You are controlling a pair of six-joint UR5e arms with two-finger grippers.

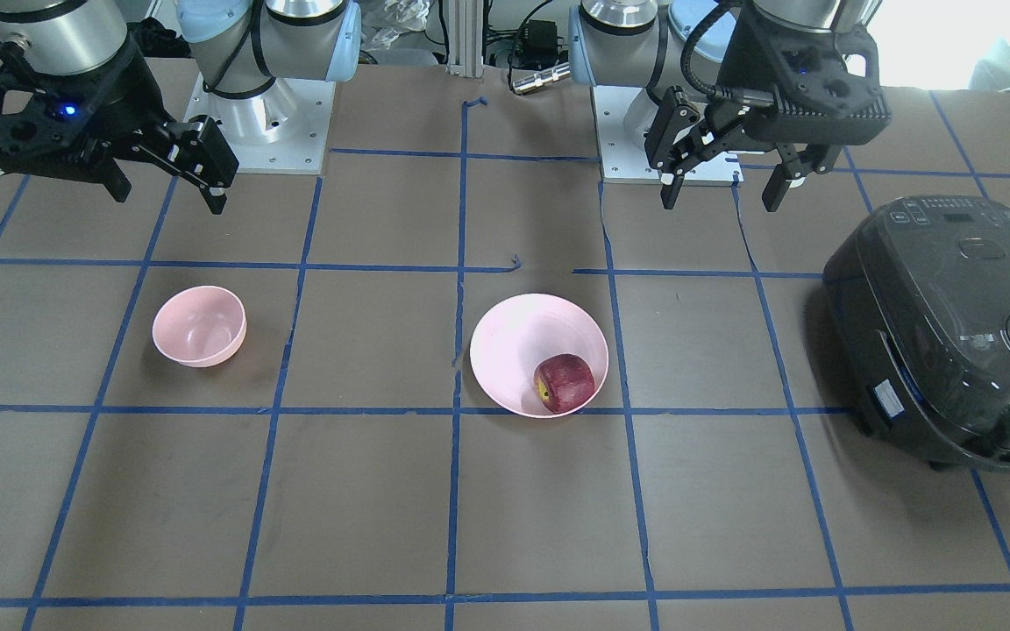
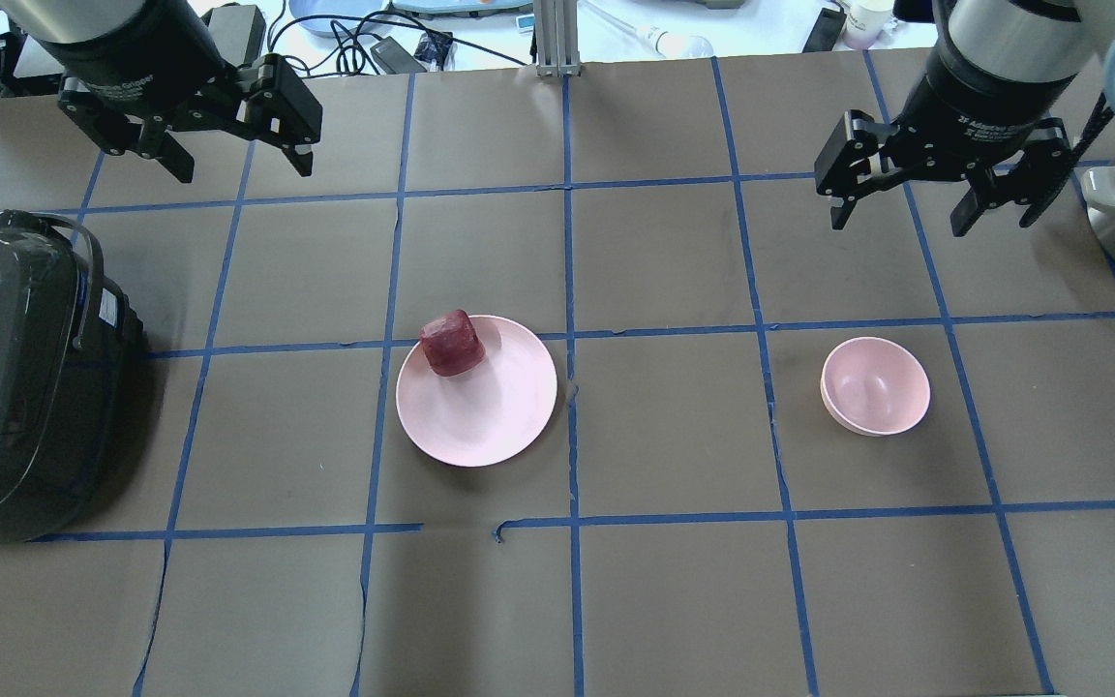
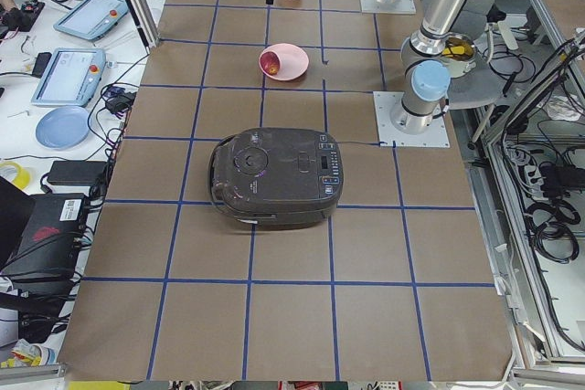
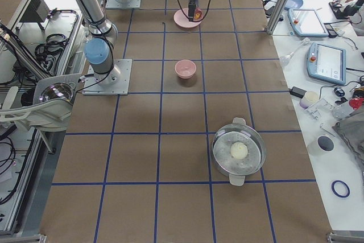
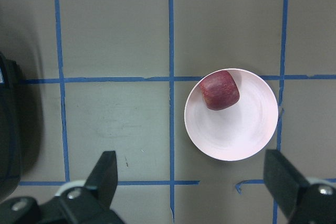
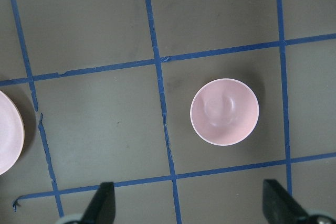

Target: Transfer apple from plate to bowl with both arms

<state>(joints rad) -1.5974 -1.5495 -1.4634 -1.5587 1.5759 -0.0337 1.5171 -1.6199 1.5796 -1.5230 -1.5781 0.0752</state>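
The dark red apple [image 2: 451,343] lies on the far left part of the pale pink plate [image 2: 490,411] near the table's middle; it also shows in the front view [image 1: 565,383] and the left wrist view [image 5: 219,90]. The small pink bowl [image 2: 875,385] stands empty to the right, also in the right wrist view [image 6: 224,112]. My left gripper [image 2: 236,160] hangs open and empty high above the far left of the table. My right gripper [image 2: 901,215] hangs open and empty high above the far right, beyond the bowl.
A dark rice cooker [image 2: 6,368] stands at the left edge of the table. A metal pot [image 4: 238,152] with a white ball in it stands at the right end. Blue tape lines grid the brown table.
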